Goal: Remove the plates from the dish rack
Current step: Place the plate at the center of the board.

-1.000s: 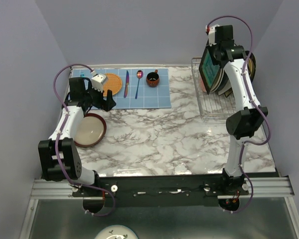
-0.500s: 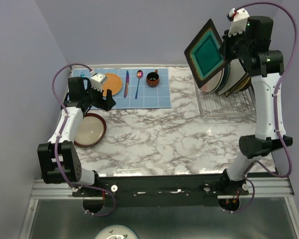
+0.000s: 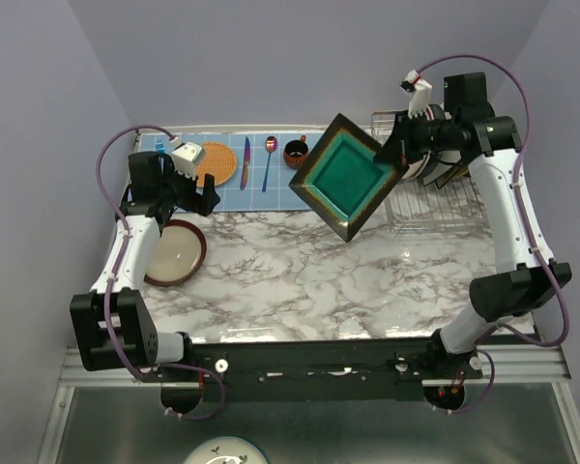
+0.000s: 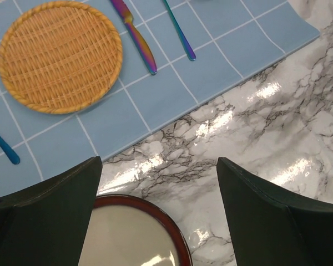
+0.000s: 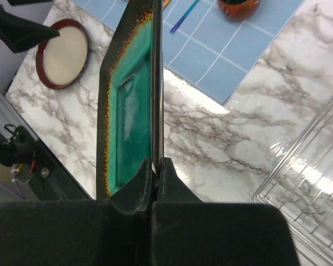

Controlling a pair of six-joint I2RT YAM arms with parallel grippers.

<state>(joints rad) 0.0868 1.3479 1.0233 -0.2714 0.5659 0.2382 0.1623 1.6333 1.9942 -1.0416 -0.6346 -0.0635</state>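
Note:
My right gripper [image 3: 398, 157] is shut on the corner of a square teal plate [image 3: 345, 188] with a dark rim, held in the air left of the dish rack [image 3: 420, 215]; the wrist view shows the same teal plate [image 5: 130, 105] edge-on between the closed jaws. More plates [image 3: 443, 164] stand upright in the rack behind the arm. A round cream plate with a red rim [image 3: 174, 252] lies flat on the table at the left. My left gripper [image 3: 188, 198] hovers open well above its far edge, and the red-rimmed plate [image 4: 130, 235] shows between the fingers [image 4: 266, 216].
A blue checked mat [image 3: 271, 188] at the back holds an orange woven round mat [image 3: 217, 162], a knife [image 3: 245, 162], a spoon [image 3: 269, 159] and a small dark-red cup [image 3: 296, 153]. The marble tabletop [image 3: 309, 280] stretches between the arms.
The right arm has lifted the teal plate out of the rack and swung it left and down over the table. The left arm has barely moved.

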